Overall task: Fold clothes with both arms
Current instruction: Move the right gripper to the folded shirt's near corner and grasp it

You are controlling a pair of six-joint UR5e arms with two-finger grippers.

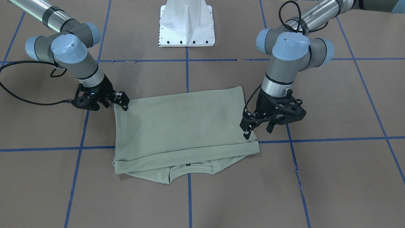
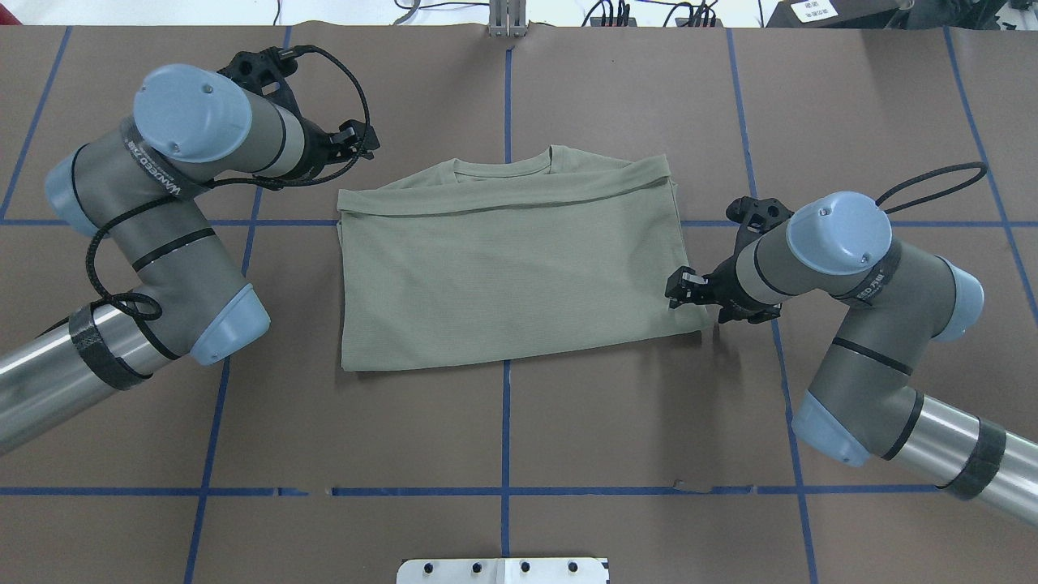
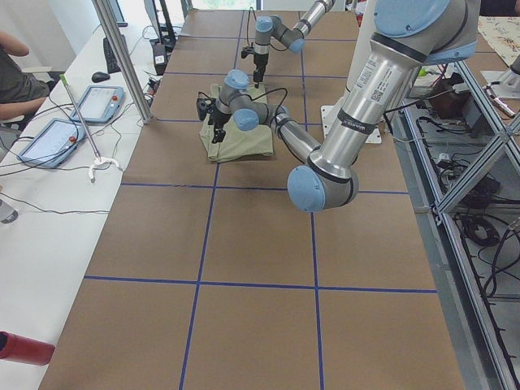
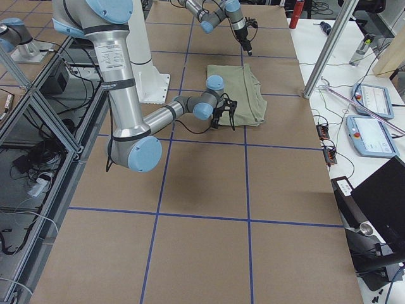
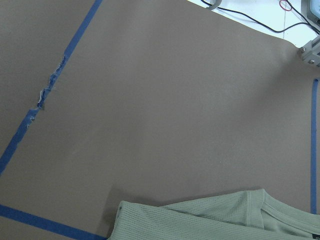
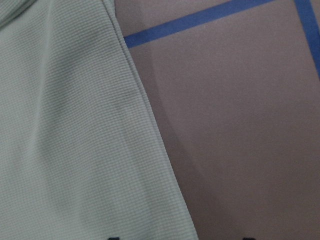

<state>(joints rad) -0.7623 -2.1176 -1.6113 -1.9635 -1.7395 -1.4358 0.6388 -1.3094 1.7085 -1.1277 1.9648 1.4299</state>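
Front-facing view: the sage-green shirt (image 1: 183, 126) lies mid-table, folded into a rectangle with its collar (image 1: 190, 169) peeking out along the far edge, so I judge one fold is done. My left gripper (image 1: 258, 126) hangs by the far-left corner, fingers apart and empty. My right gripper (image 1: 124, 102) is at the right edge, close to the near corner.

Overhead: the left gripper is clear of the cloth. The right one is just at the shirt's right edge, probably lining up a grasp for the next fold.

Left wrist camera: bare brown table (image 5: 150, 100), with the shirt's corner low in view, seen from above.

Right wrist camera: two fingertips (image 6: 112, 238) well apart, straddling the shirt's edge and gripping nothing.
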